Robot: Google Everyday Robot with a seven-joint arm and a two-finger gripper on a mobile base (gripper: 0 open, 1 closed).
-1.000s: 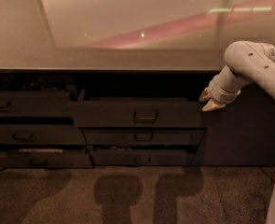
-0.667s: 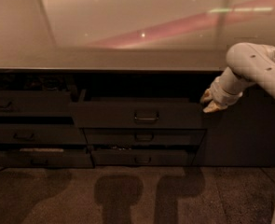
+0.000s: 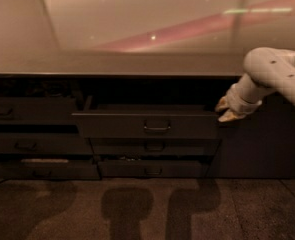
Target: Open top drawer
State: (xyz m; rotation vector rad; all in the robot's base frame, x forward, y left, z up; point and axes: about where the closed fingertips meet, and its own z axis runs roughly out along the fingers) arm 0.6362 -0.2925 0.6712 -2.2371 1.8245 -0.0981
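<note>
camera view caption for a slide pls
Pale gripper beside the right end of the partly open wide dark grey top drawer.

I see what looks like a kitchen: a long counter (image 3: 137,64) over 2 stacks of drawers (image 3: 37,144). My gripper (image 3: 228,111) sits at the right end of the top drawer (image 3: 112,125).

Shows the top drawer (image 3: 132,125) standing partly out beneath the surface (image 3: 137,64), the tool (image 3: 227,111) at its two o'clock corner.
</note>
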